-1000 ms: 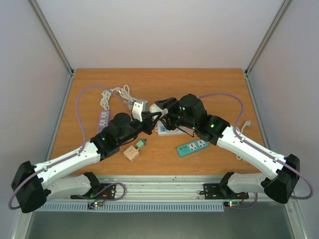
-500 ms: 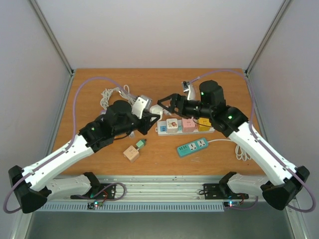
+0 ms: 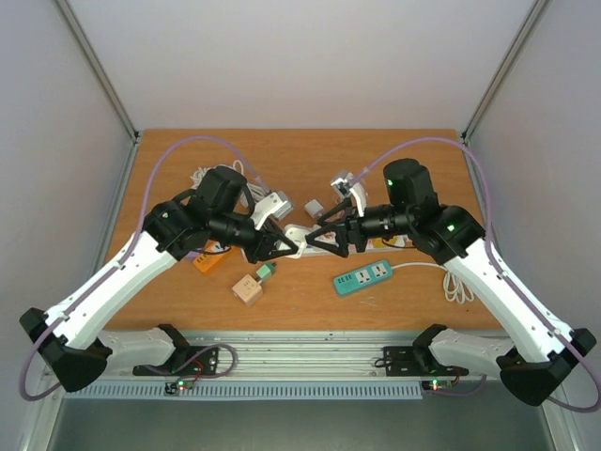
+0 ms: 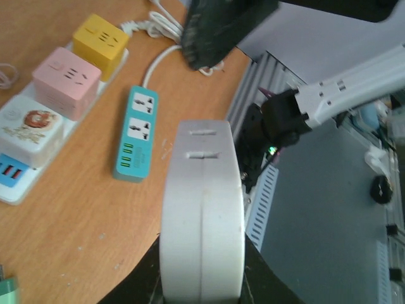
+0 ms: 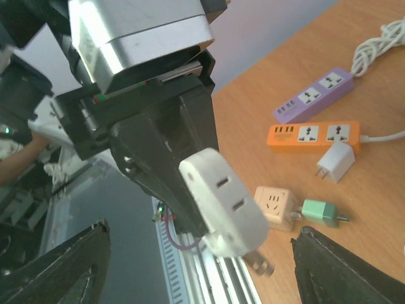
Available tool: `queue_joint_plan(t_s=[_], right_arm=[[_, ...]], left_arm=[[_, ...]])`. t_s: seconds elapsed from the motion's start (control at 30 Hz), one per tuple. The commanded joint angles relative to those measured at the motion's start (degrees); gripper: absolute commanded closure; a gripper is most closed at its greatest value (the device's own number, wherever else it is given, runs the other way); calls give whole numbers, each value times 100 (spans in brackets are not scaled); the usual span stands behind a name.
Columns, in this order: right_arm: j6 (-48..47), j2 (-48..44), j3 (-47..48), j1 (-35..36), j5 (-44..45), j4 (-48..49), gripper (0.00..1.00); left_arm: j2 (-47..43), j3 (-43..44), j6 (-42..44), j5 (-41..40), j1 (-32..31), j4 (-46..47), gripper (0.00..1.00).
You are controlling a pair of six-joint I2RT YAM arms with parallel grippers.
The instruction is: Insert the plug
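Table (image 3: 424,162): wood
Left claw (image 3: 285,248): pinching plug (image 4: 202,218)
Right claw (image 3: 317,241): spread wide
Prongs (image 5: 260,263): only right wrist cam catches them

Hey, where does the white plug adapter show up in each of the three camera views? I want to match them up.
Top external: the white plug adapter sits at the picture's centre.
Left wrist: the adapter fills the lower centre, upright, two slots on its upper face.
Right wrist: the adapter is just below centre, tilted, with a metal prong at its lower end.
Shared landmark: the left gripper, clamped on it in every view.
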Motion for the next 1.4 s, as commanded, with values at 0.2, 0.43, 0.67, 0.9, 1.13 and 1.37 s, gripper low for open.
queue_joint_plan(t_s=[0.2, 0.43, 0.67, 0.9, 1.13, 1.37], right_arm=[[-163, 700, 203, 4, -1491, 571, 39], [-329, 871, 168, 9, -2009, 553, 56], [-572, 921, 162, 13, -2035, 361, 57], [-603, 1000, 206, 18, -2101, 396, 64], [-514, 895, 130, 56, -2190, 659, 84], [105, 642, -159, 62, -2033, 1602, 89]], left_arm=[[252, 366, 772, 1016, 91, -585, 100], [229, 422, 788, 985, 126, -563, 100], [228, 449, 718, 1061, 144, -502, 100], [191, 497, 675, 1130, 153, -473, 100], [167, 483, 483, 1210, 153, -321, 100], [10, 153, -556, 1159, 153, 348, 67]])
